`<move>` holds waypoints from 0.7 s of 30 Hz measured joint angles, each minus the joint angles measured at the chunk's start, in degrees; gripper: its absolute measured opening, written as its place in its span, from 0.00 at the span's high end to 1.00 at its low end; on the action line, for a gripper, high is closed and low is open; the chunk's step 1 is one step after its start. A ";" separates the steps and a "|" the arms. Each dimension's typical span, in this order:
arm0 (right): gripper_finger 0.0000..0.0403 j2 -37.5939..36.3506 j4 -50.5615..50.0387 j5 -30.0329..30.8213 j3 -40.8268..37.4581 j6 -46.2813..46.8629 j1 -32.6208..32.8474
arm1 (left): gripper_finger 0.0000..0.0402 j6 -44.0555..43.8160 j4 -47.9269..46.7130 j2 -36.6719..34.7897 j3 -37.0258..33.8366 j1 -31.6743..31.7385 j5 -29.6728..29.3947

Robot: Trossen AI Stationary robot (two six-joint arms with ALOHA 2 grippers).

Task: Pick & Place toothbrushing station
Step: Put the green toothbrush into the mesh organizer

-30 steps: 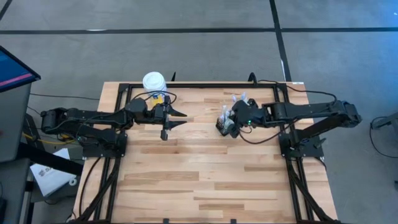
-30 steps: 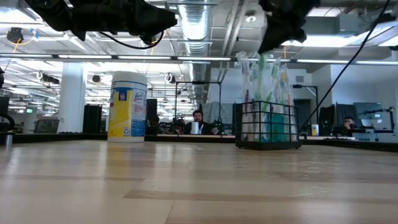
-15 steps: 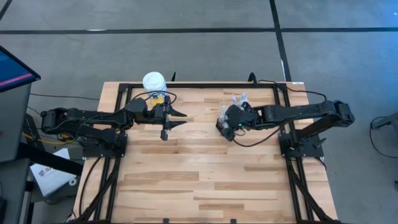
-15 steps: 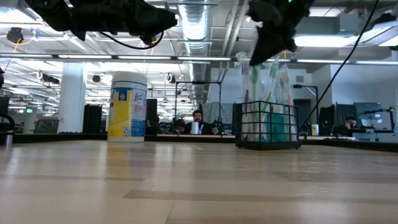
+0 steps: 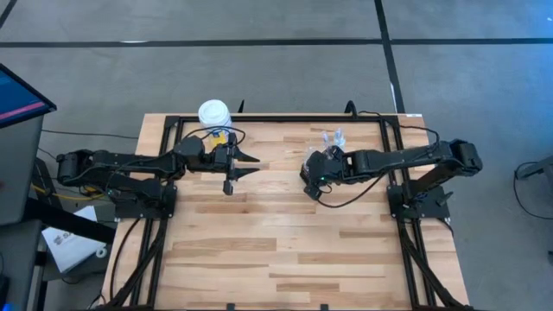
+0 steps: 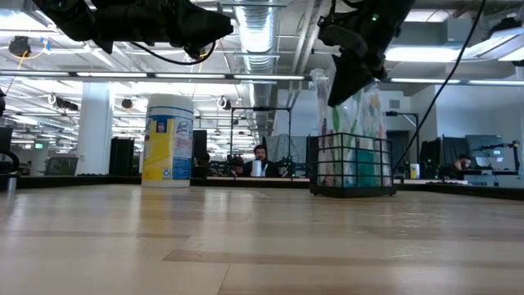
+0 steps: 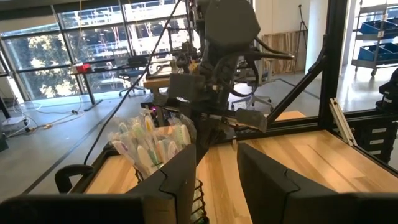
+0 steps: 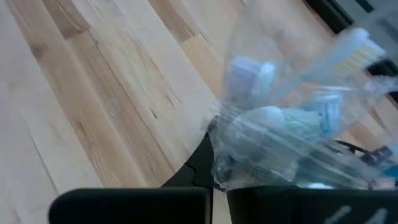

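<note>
Directly above the upright toothbrush holder (image 5: 316,175) on the worktop (image 5: 276,250): right tool (image 5: 313,176), closed on a bagged toothbrush; left tool (image 5: 230,177) part-open, farther

Black wire-mesh holder (image 6: 352,164) with white, green and blue toothbrushes (image 7: 152,144), white-lidded yellow-and-blue jar (image 6: 168,139), dark arms, pale striped wooden table (image 5: 259,250), grey floor.

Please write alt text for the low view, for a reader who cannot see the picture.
A black wire holder full of toothbrushes stands on a wooden table, and the right gripper hangs at the toothbrush tops. A yellow jar with a white lid stands further left, with the left arm above it. An office room shows behind.
</note>
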 joint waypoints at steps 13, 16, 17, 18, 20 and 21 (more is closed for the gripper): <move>0.98 0.18 6.56 -1.45 -4.81 -0.15 -1.96 | 0.72 -0.02 -0.01 0.00 0.00 0.00 0.00; 0.97 -0.19 7.87 -0.51 -6.29 1.27 -1.92 | 0.72 0.00 -0.01 0.00 0.00 0.00 0.02; 0.96 -0.34 7.93 -0.25 -6.67 1.41 -1.73 | 0.72 -0.01 0.00 0.00 0.00 0.00 0.00; 0.94 -0.20 8.77 -0.23 -6.94 1.24 -1.64 | 0.72 -0.02 0.01 0.00 0.00 0.00 0.00; 0.91 0.14 10.43 -0.56 -7.40 0.02 -1.30 | 0.72 -0.01 0.02 0.00 0.00 0.00 0.00; 0.89 0.25 9.94 -1.00 -7.66 -0.50 -1.20 | 0.72 -0.01 0.06 0.00 0.00 0.00 0.00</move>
